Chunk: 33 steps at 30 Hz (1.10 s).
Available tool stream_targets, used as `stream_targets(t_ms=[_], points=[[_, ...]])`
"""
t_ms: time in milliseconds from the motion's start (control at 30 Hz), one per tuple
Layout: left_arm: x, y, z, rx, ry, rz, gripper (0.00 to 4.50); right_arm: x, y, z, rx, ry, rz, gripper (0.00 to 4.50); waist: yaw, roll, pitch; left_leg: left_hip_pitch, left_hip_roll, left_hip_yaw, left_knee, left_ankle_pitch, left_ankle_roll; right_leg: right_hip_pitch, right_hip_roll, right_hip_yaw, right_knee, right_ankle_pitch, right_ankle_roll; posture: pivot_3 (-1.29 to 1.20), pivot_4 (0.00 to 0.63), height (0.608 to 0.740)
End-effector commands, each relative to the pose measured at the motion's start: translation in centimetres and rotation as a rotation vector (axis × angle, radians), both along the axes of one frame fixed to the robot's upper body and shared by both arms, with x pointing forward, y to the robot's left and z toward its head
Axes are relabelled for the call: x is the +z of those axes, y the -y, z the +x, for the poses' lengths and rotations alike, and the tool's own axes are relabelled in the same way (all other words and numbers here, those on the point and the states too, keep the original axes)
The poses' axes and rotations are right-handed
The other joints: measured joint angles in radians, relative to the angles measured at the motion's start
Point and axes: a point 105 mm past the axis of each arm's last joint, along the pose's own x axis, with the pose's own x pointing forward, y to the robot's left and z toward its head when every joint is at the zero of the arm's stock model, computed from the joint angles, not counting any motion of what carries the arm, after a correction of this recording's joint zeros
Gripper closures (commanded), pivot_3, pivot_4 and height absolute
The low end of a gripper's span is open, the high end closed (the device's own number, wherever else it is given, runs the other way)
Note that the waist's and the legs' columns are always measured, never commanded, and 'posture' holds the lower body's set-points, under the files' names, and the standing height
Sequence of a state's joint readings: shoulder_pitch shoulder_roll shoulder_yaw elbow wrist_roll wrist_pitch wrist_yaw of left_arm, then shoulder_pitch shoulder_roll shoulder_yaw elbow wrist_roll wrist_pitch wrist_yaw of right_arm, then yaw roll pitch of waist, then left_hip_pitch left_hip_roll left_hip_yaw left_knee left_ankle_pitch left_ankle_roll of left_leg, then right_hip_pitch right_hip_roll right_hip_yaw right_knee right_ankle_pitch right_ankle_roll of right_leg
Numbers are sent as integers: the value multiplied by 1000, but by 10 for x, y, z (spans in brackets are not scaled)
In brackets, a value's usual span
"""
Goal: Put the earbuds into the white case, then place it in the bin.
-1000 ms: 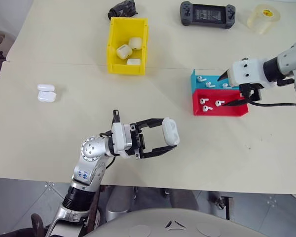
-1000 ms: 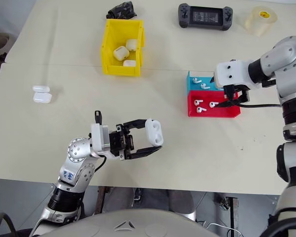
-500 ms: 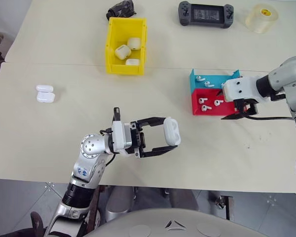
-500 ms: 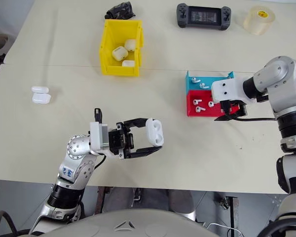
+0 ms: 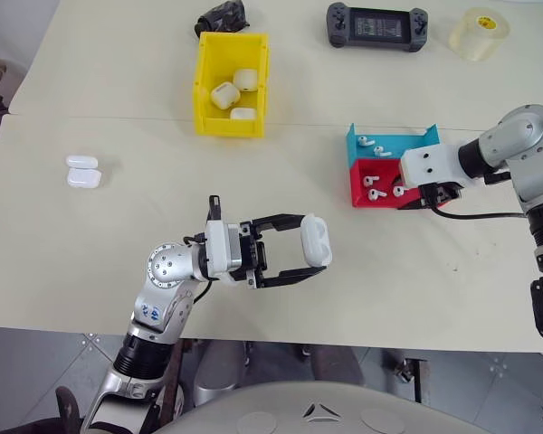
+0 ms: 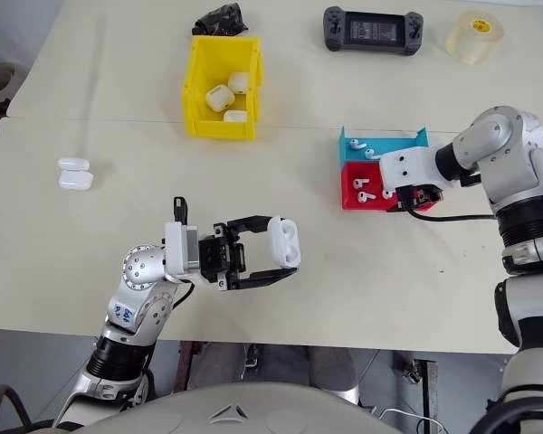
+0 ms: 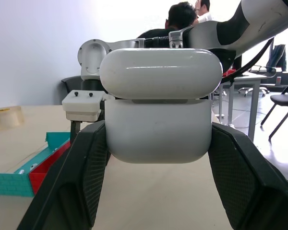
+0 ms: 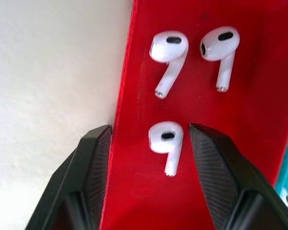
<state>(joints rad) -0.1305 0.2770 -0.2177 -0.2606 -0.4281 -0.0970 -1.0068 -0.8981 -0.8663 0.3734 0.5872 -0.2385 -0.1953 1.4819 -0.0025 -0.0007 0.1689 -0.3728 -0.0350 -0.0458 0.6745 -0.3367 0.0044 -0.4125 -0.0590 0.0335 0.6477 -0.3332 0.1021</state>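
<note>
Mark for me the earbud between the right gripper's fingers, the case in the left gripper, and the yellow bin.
earbud [image 8: 166, 139], right wrist view, on its rounded head.
white case [image 7: 158, 136], left wrist view, on the body below the lid.
yellow bin [image 5: 210, 63], left eye view, on its left wall.

The counter [image 5: 489, 298] is being viewed from above by both head cameras, which are looking forward and down; nearly the same scene is being shared by the two. The left wrist camera is being aimed level along its jaws, very near the white case [image 7: 159, 109] lying between them. The right wrist camera is being pointed steeply down, close over the red tray [image 8: 259, 158], one earbud [image 8: 166, 143] lying between its jaws.
</note>
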Motion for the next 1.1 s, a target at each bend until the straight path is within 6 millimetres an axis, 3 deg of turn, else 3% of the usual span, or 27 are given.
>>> stream_targets(t_ms=[33,467,1000,1100], points=[[9,1,-6,-21,28,-29,1727,15,-3,3,25,34,-14,1895,0,0,0,0,0,0,0,0,0,0,0,0,0,0,0,0,150,740],[9,1,-5,-15,28,-29,1727,26,-5,8,27,46,-28,1895,0,0,0,0,0,0,0,0,0,0,0,0,0,0,0,0,150,740],[9,0,-5,-6,28,-28,1727,14,-1,12,21,32,-45,1895,0,0,0,0,0,0,0,0,0,0,0,0,0,0,0,0,150,740],[9,0,-5,-8,29,-27,1727,14,0,13,19,35,-50,2432,0,0,0,0,0,0,0,0,0,0,0,0,0,0,0,0,150,740]])
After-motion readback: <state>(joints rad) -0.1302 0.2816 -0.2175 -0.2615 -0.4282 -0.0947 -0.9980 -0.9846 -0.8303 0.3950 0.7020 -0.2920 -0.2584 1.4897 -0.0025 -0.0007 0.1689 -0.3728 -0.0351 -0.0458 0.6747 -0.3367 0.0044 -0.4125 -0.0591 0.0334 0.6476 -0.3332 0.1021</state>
